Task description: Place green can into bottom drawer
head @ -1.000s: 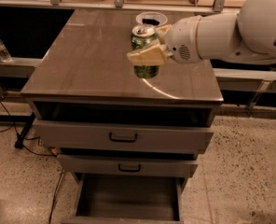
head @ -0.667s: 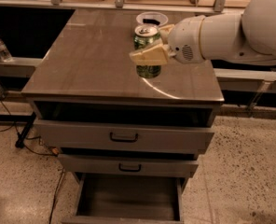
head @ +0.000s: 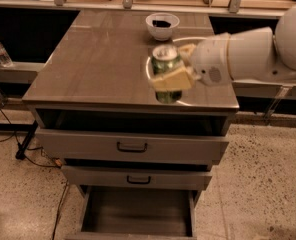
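Observation:
The green can [head: 166, 64], with a silver top, is held upright above the front right part of the cabinet top [head: 98, 64]. My gripper [head: 174, 70] is shut on the green can, its pale fingers [head: 172, 79] clamped around the can's middle; the white arm comes in from the right. The bottom drawer [head: 138, 210] is pulled open at the foot of the cabinet, with a dark flat interior that holds nothing. It lies below and a little left of the can.
A white bowl [head: 162, 25] with something dark inside stands at the back of the cabinet top. Two wider handled drawers [head: 132, 147] are slightly open above the bottom one. A water bottle [head: 0, 52] stands on a shelf at the left. Cables lie on the floor at the left.
My gripper has carried the green can away from the bowl, towards the front edge of the cabinet top.

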Available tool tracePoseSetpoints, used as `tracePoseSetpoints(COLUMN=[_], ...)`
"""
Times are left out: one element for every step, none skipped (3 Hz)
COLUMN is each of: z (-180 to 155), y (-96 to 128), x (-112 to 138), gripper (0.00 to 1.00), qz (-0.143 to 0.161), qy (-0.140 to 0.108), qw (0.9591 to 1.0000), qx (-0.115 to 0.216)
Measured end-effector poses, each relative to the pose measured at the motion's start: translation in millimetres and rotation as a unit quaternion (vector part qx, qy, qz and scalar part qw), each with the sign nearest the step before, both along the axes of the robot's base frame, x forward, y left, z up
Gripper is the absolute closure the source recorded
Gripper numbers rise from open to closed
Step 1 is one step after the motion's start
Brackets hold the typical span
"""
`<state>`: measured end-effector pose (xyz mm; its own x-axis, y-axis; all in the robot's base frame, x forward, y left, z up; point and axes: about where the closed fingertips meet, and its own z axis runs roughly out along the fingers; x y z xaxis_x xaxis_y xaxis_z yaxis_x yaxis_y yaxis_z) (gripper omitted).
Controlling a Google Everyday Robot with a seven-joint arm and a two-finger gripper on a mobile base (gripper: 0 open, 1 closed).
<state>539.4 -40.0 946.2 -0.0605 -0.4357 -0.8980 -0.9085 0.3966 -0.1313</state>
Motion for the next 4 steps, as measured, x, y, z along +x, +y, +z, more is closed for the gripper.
tracePoseSetpoints(z=[-34, -39, -71, -113], y=[-13, -12, -9, -22], x=[-34, -38, -58, -74], gripper=[1.0, 1.0, 1.0, 1.0], qz=[0.04, 0.048, 0.086, 0.1], qy=[0.027, 0.029, 0.038, 0.051], qw=[0.9986, 0.9981, 0.9948, 0.9929], qx=[-0.02, -0.024, -0.039, -0.041])
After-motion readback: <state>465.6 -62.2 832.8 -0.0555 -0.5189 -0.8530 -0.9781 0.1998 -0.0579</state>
